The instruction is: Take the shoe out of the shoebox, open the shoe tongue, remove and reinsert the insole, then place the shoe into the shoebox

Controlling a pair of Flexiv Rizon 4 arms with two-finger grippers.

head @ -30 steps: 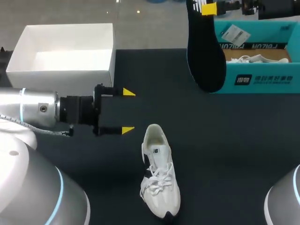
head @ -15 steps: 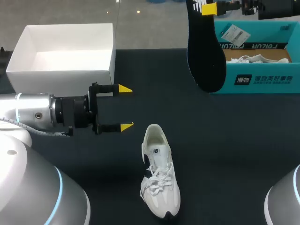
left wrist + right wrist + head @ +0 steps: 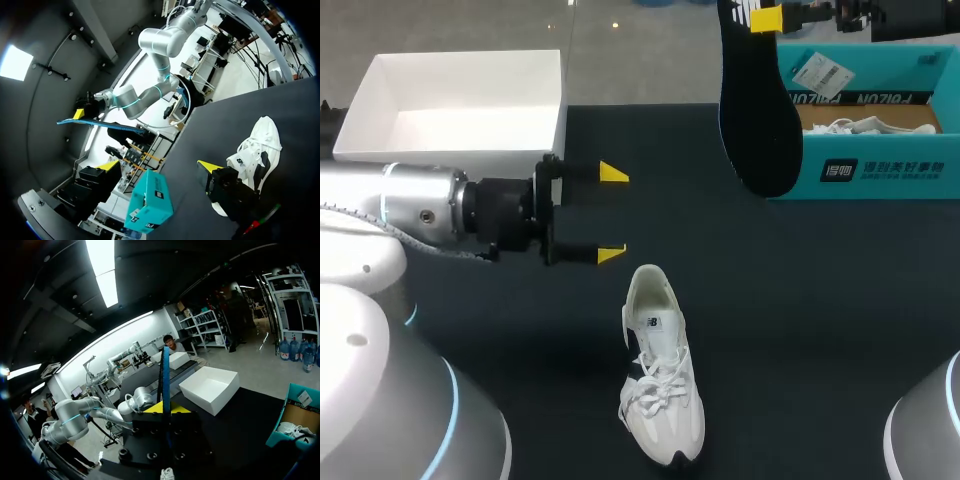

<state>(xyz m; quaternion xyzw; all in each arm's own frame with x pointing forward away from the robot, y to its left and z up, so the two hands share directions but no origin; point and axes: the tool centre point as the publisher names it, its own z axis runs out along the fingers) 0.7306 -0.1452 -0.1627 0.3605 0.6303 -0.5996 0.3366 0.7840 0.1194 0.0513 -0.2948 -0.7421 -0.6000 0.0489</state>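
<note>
Shoe [image 3: 660, 370] flat on counter [image 3: 820, 300], heel toward L gripper [image 3: 612, 213], open, well above collar. Insole [image 3: 758, 110] hangs pinched in R gripper [image 3: 164, 410]. Likely light, floppy. Shoe upper soft; grip heel collar.

Shoe [image 3: 660, 395]: white, black side panels, white laces.
Insole [image 3: 760, 120]: black face, blue edge.
Shoebox [image 3: 905, 168]: teal, white print on the wall, tan inside.
Box [image 3: 450, 158]: plain white.
Table [image 3: 820, 320]: near black, no pattern.
Left gripper [image 3: 613, 213], right gripper [image 3: 767, 18]: black fingers, yellow tips.
Left arm [image 3: 415, 205]: silver, thin blue ring.
</note>
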